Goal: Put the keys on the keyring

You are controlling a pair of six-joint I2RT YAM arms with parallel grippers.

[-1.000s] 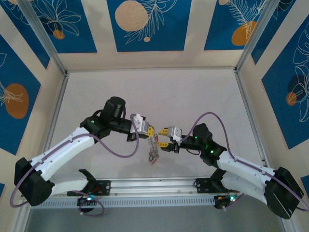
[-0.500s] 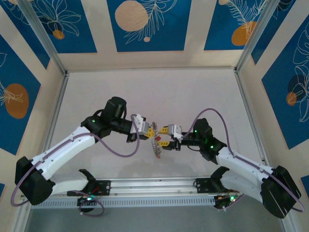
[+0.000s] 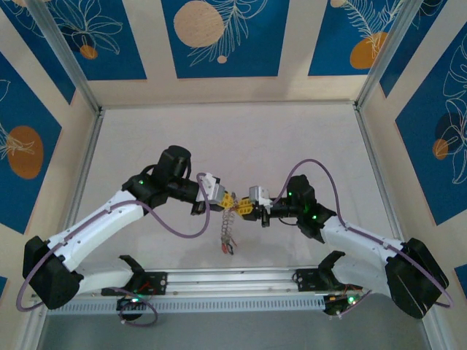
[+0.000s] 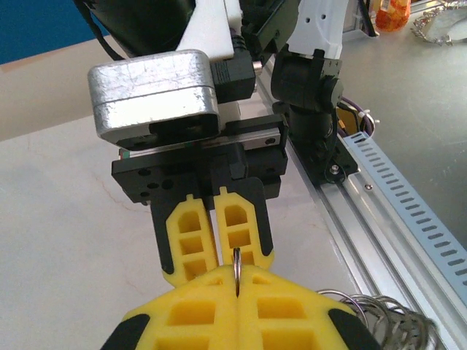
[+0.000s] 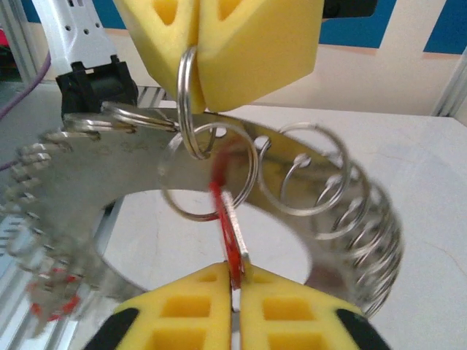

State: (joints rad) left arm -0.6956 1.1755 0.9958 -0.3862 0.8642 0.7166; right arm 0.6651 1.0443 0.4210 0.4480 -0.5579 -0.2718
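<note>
Red key (image 5: 232, 244) — grey keyring (image 5: 84, 182) w/ toothed rim — yellow pads (image 5: 292, 321)

At the bottom, the yellow fingers of the right gripper (image 5: 233, 284) are still slightly open around a thin red key (image 5: 228, 226), which stands almost upright between them. At the top, the left gripper (image 5: 195, 69) pinches a small split ring (image 5: 187, 109) – this ring hangs down and links with other wire rings (image 5: 314, 179). Behind them the grey toothed keyring (image 5: 80, 189) hangs tilted above the pale table (image 5: 416, 182), with a red blur at its lower left edge.
</note>
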